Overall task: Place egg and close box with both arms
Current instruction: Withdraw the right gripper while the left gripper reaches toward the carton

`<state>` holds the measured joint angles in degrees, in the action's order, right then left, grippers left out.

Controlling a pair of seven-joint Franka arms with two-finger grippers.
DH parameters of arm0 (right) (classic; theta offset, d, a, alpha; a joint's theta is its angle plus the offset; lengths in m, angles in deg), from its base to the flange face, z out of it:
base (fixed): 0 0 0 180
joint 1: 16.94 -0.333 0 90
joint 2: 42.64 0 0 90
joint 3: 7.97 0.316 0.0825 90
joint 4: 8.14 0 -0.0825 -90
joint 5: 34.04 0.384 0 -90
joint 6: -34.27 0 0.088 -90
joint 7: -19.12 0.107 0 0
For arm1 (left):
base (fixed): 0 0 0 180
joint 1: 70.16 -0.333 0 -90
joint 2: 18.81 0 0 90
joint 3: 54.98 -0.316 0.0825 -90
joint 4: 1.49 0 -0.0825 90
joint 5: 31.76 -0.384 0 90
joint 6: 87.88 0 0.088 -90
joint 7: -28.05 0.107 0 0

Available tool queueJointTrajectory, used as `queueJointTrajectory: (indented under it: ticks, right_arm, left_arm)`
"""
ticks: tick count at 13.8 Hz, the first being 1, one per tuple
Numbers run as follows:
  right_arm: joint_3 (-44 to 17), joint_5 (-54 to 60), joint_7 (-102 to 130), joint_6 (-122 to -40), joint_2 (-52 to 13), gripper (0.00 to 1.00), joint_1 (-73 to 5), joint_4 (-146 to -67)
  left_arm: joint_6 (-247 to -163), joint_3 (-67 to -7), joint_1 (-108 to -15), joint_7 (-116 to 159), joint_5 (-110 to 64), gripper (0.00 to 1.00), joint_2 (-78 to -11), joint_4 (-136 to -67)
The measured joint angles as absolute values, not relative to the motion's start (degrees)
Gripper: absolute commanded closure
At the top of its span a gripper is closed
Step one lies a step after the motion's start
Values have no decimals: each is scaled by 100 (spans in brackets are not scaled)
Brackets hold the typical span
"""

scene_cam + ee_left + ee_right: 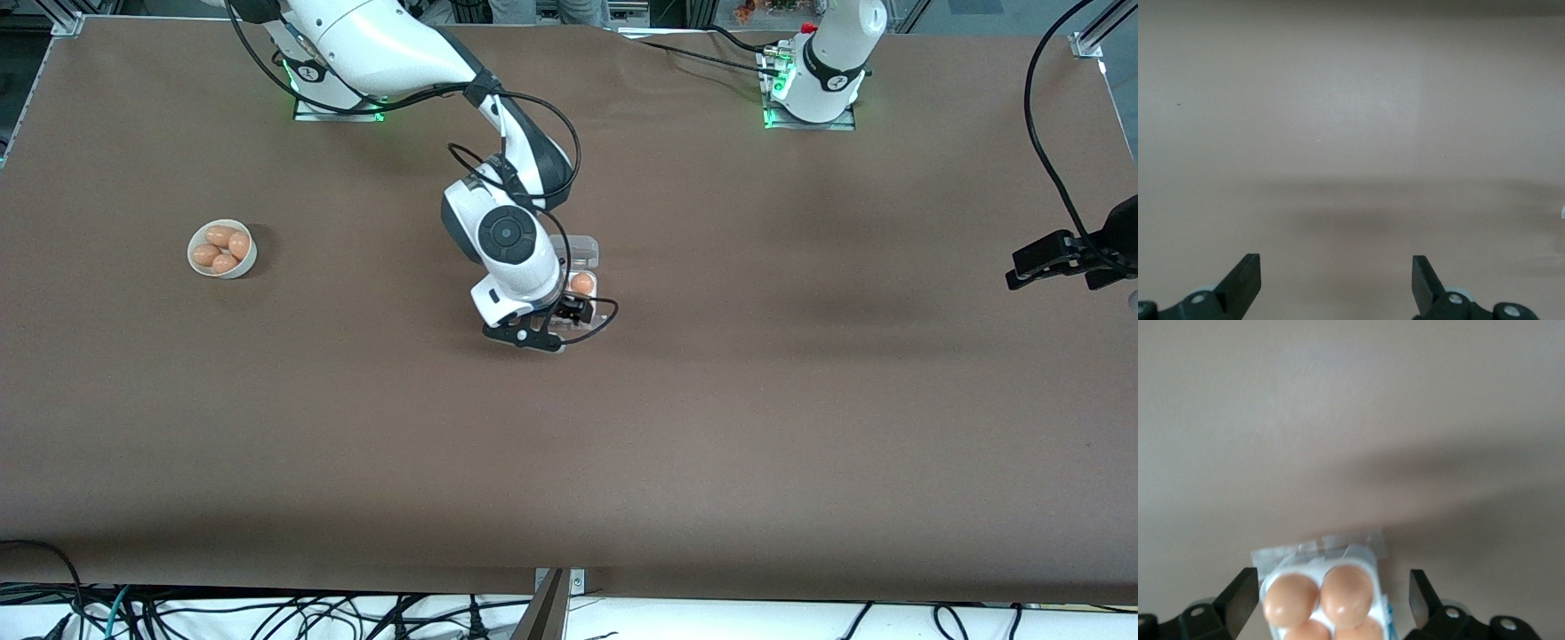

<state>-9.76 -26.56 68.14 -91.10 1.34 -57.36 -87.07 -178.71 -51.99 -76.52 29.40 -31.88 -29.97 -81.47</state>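
Note:
The box (pixel 593 274) stands mid-table with its clear lid (pixel 584 251) folded open toward the robots' bases. In the right wrist view its whitish tray (pixel 1317 564) holds several brown eggs (pixel 1346 593) side by side. I cannot tell which of them is the egg. One egg (pixel 582 283) shows beside the right arm's wrist in the front view. My right gripper (pixel 576 307) (pixel 1331 597) hangs just over the box, open, its fingers standing either side of the tray and touching nothing. My left gripper (pixel 1013 268) (pixel 1337 280) waits open over bare table at the left arm's end.
A round white bowl (pixel 221 265) with more brown eggs (pixel 222 247) sits toward the right arm's end of the table. A black cable (pixel 1049 151) hangs down by the left gripper. Brown tabletop (pixel 569 462) stretches from the box to the front camera's edge.

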Motion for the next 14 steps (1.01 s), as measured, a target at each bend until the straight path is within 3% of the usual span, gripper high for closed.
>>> queueJointTrajectory:
  ticks: [5, 7, 9, 11, 14]
  right_arm:
    - [-1441, -2658, 6758, -8836, -36, 0, -5705, -8678]
    - [-1659, -2658, 6663, -8632, -121, 0, -5695, -8677]
    - [-1781, -2658, 6523, -8488, -215, 0, -5579, -8679]
    - [-1786, -2658, 6221, -8388, -385, 0, -5273, -8748]
    - [-1412, -2708, 5595, -8307, -953, 0, -4490, -9196]
  left_arm:
    - [-17560, -4831, -7201, 2580, -3169, 2, -3047, -8156]
    - [-17433, -4701, -6769, 2079, -3155, 19, -3110, -8171]
    - [-17345, -4652, -6259, 1415, -2867, 57, -3178, -8191]
    - [-17177, -4642, -5885, 744, -2220, 81, -3269, -8212]
    - [-16975, -4639, -5662, 321, -1478, 87, -3467, -8239]
